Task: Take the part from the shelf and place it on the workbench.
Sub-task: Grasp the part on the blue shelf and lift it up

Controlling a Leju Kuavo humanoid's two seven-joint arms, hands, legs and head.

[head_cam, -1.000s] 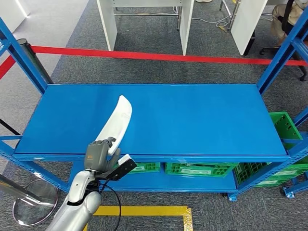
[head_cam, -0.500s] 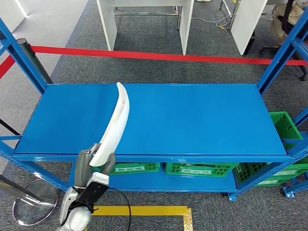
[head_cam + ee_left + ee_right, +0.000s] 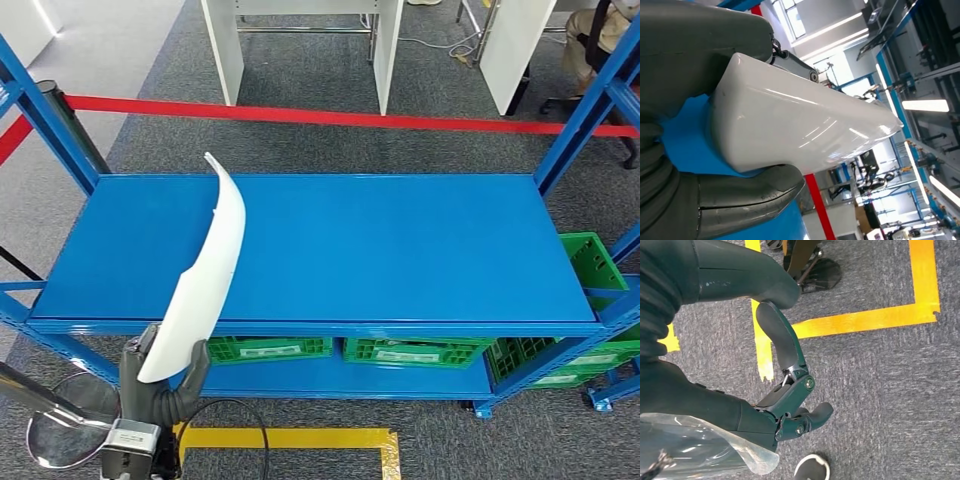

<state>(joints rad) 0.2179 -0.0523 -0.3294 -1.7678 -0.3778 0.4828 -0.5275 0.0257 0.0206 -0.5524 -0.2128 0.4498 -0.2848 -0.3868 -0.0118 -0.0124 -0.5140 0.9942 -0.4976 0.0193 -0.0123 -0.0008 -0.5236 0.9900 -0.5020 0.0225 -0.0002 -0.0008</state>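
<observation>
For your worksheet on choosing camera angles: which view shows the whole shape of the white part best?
The head view: the white part shows end to end, a long curved piece held at its lower end by the left robot hand. The left wrist view shows a close stretch of it. The right wrist view looks at the floor.

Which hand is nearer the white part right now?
Left. The left hand grips the white part at its lower end. The right hand hangs over the carpet floor, holding nothing.

Bright, even overhead light; ceiling strips glare and streak across the glossy white part, all sharp.
</observation>
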